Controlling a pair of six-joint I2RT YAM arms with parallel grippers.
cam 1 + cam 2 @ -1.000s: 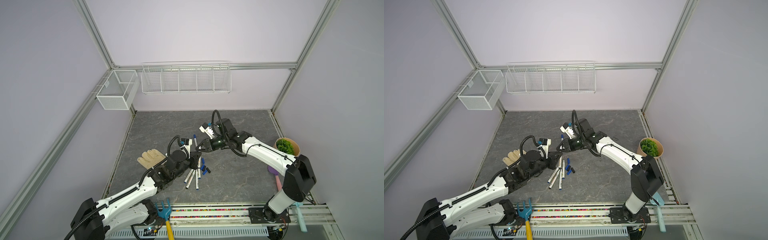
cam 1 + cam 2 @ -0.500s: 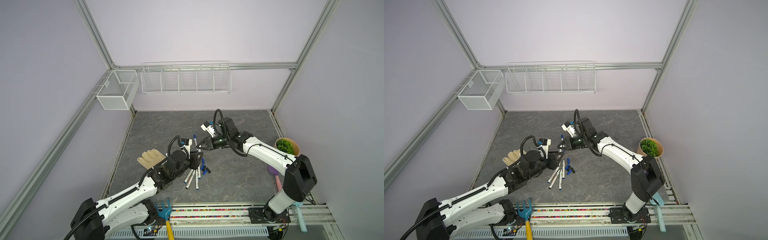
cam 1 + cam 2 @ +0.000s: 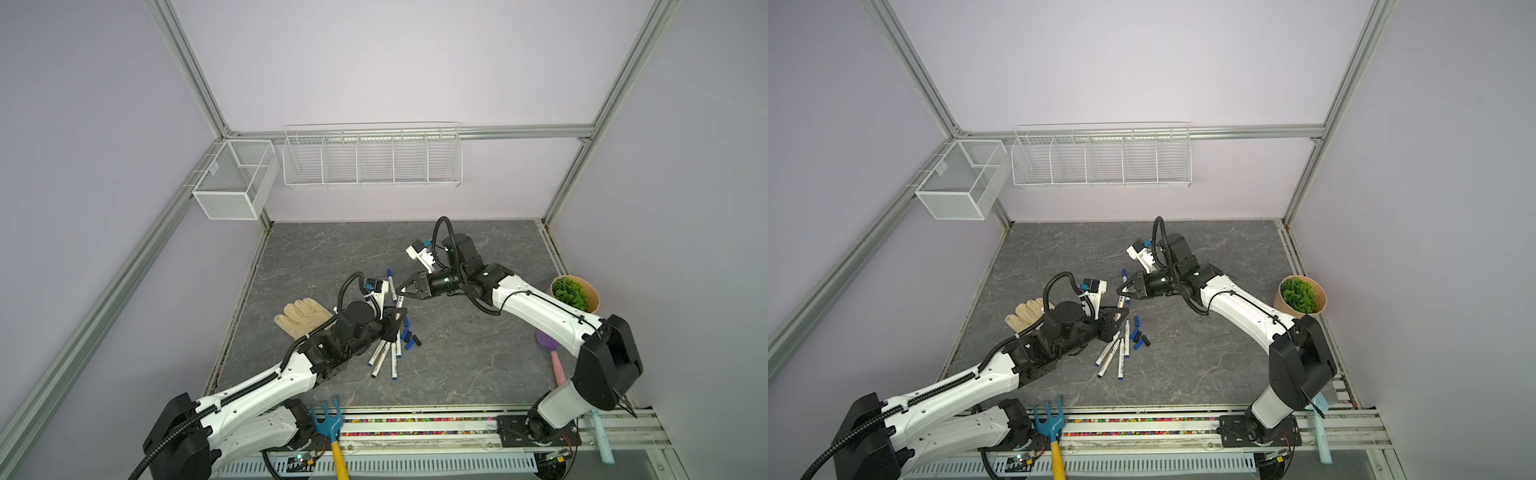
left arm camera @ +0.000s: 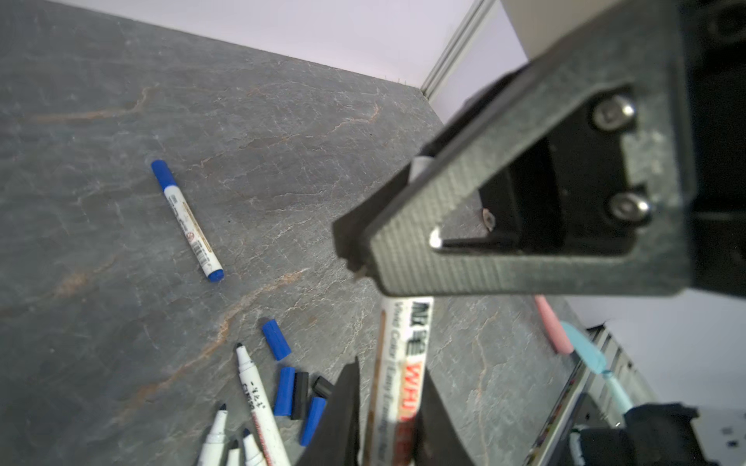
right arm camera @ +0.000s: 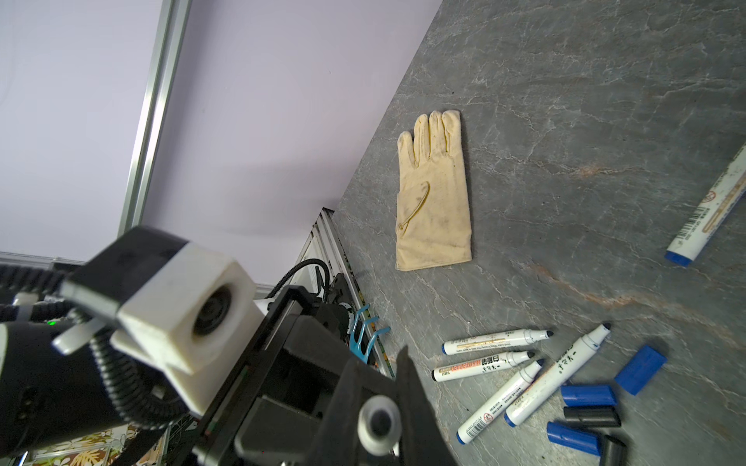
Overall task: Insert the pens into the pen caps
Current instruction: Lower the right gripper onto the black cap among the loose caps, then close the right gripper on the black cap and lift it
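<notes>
A white pen [image 3: 399, 302] [image 3: 1120, 304] hangs above the table between both grippers. My left gripper [image 3: 395, 318] [image 4: 391, 375] is shut on its labelled barrel [image 4: 403, 363]. My right gripper [image 3: 402, 289] [image 5: 379, 363] is shut on the pen's other end [image 5: 379, 421], which I see end-on between the jaws. One pen with a blue cap [image 3: 390, 282] [image 4: 186, 220] lies apart from the rest. Several uncapped pens [image 3: 386, 353] [image 5: 504, 363] lie fanned out beside loose blue and black pen caps [image 3: 409, 336] [image 4: 290, 387] [image 5: 589, 411].
A cream glove [image 3: 303, 318] [image 5: 434, 193] lies left of the pens. A blue garden fork [image 3: 330, 424] sits on the front rail. A cup with a green plant [image 3: 575, 294] and a purple and pink tool [image 3: 550, 353] are at the right. Wire baskets [image 3: 372, 156] hang on the back wall.
My left jaws opened and closed again on the pen. The right jaws tightened on its far end. The left arm has hardly moved; the right arm has drawn back a little to the right.
</notes>
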